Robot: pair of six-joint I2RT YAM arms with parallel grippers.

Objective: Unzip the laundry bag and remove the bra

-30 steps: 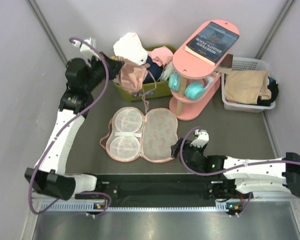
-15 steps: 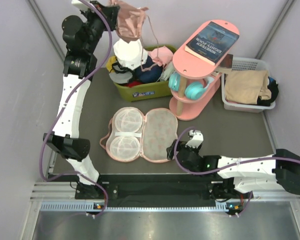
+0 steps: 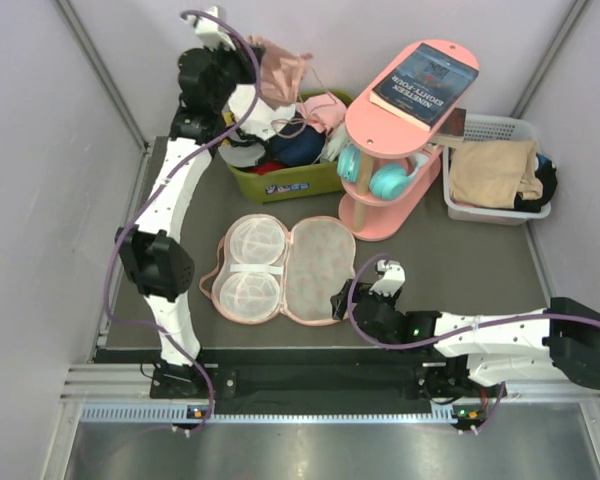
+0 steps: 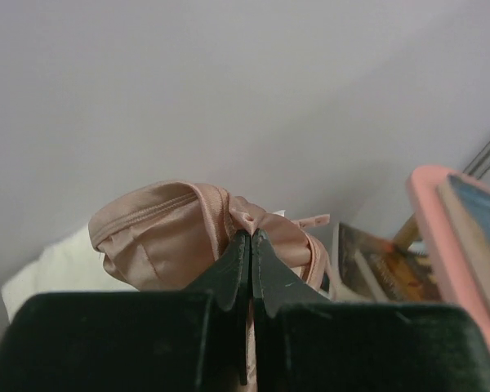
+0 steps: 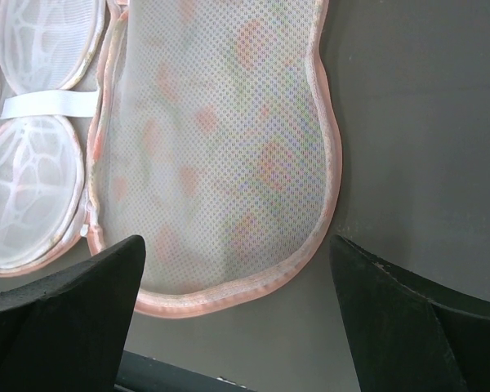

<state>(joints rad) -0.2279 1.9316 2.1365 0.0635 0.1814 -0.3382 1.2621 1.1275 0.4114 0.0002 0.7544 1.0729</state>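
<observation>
a: start close. which arm sits nearest the laundry bag?
b: the right gripper, low by the table's near edge. its tips are just beside the right half of the laundry bag, and its jaws are spread wide with nothing between them.
a: how does the bag lie?
b: unzipped and folded out flat, two halves side by side, with its long axis running left to right across the table.
a: what does the right wrist view add?
b: the mesh of that right half up close, with nothing lying on it. only the overhead view takes in both halves in full, the left one showing two white mesh cups and a white strap.
a: and the bra?
b: far back, well apart from the bag. the left gripper is raised near the back wall, pinched shut on the bra, which bunches above the far side of the green bin.
a: is the grip sure?
b: the left wrist view shows the jaws meeting on a fold of pink fabric. that view misses the bin, though; only the overhead one places it under the hand.
a: so the coming move?
b: i'd judge a lowering or a release, more down than sideways.
</observation>
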